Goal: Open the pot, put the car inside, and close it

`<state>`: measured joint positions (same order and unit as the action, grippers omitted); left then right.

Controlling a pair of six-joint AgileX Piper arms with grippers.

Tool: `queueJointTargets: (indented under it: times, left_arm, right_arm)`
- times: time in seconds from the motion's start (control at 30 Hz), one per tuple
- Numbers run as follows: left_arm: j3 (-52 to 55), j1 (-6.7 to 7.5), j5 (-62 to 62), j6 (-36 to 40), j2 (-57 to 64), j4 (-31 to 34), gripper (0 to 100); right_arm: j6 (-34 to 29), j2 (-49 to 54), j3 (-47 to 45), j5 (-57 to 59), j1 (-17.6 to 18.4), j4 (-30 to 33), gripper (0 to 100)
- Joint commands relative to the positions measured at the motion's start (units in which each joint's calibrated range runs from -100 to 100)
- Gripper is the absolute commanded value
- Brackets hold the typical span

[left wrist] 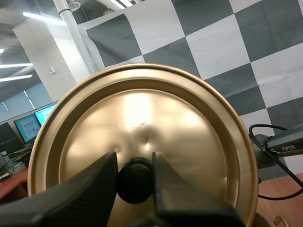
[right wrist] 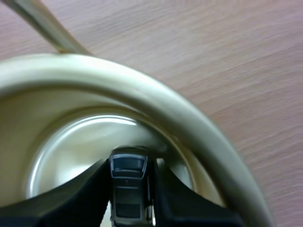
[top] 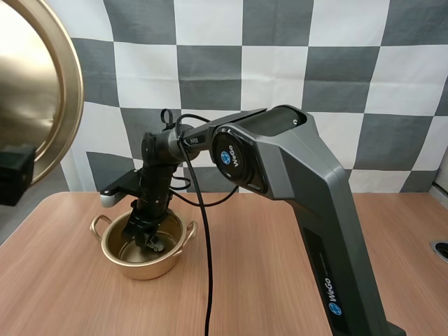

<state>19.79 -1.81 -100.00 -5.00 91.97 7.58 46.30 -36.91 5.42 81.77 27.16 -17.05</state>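
Your right claw (top: 148, 234) is down inside the open pot (top: 143, 269), fingers pinching the car (right wrist: 128, 182) low in there, pretty close to the inner wall. Your left claw (left wrist: 134, 163) has the lid (left wrist: 142, 109) clamped by its black knob (left wrist: 135, 182), held up high, well clear of the rim. Loads of bare table (top: 280, 266) right of the pot and in front of it

"WeGo": round blue badge (top: 225, 158) mid-frame, again low on grey plastic right arm (top: 308, 189). "PiPER": black arm link (left wrist: 286, 147) beside gold metal lid (left wrist: 189, 142).
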Motion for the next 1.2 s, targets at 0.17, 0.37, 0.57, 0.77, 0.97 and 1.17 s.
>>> queueJointTargets:
  times: [0.17, 0.37, 0.57, 0.77, 0.97, 1.17]
  left_arm:
    - [0.0, -0.03, 0.0, 0.0, 0.0, 0.0, 0]
    - [0.0, -0.03, 0.0, 0.0, 0.0, 0.0, 0]
    - [0.0, -0.03, 0.0, 0.0, 0.0, -0.4, 0]
    - [0.0, -0.03, 0.0, -0.1, 0.0, -0.4, 0]
    - [0.0, -0.03, 0.0, -0.3, 0.0, -0.4, 0]
    - [0.0, -0.03, 0.0, -0.3, 0.0, -0.4, 0]
  right_arm:
    - [-2.5, 0.0, 0.0, -2.8, 0.0, -0.3, 0]
    - [-4.0, 0.0, 0.0, 3.0, 0.1, 0.2, 7]
    - [-0.2, 0.0, 0.0, 13.8, 0.1, -0.7, 81]
    - [-0.1, 0.0, 0.0, 14.6, 0.1, -2.3, 100]
    - [-0.1, 0.0, 0.0, 13.4, 0.1, -2.7, 100]
    - [-0.1, 0.0, 0.0, 10.0, 0.1, -2.7, 100]
